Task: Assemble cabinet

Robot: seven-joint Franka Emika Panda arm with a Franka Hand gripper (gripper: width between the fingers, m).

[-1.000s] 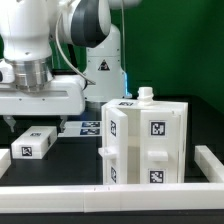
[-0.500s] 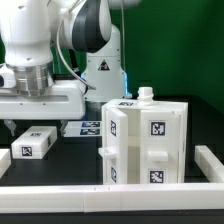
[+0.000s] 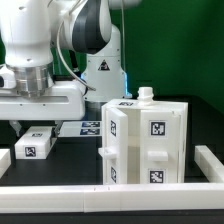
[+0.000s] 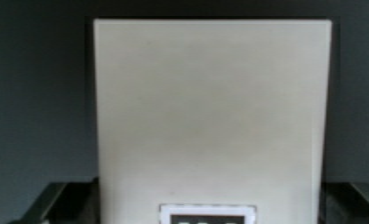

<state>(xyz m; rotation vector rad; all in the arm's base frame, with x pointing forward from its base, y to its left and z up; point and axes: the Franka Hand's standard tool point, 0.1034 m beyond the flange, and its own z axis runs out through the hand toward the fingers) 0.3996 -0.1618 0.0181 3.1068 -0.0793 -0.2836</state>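
Observation:
The cabinet (image 3: 145, 140) is a white box of panels with black-and-white tags and a small knob on top; it stands at the centre right of the exterior view. A loose white block with a tag (image 3: 33, 143) lies flat at the exterior view's left. My gripper (image 3: 35, 126) grips this block. In the wrist view the block (image 4: 207, 110) fills the middle, and my gripper (image 4: 207, 205) is closed on it with a dark finger (image 4: 60, 200) on either side, against its edges. The fingertips are mostly hidden in the exterior view.
The marker board (image 3: 88, 127) lies flat behind the loose block. A low white rail (image 3: 110, 192) runs along the front and another (image 3: 212, 160) along the exterior view's right. The white robot base (image 3: 105, 70) stands behind the cabinet.
The arm has come down toward the loose white block. The cabinet has not moved; the block has shifted slightly to the exterior view's right.

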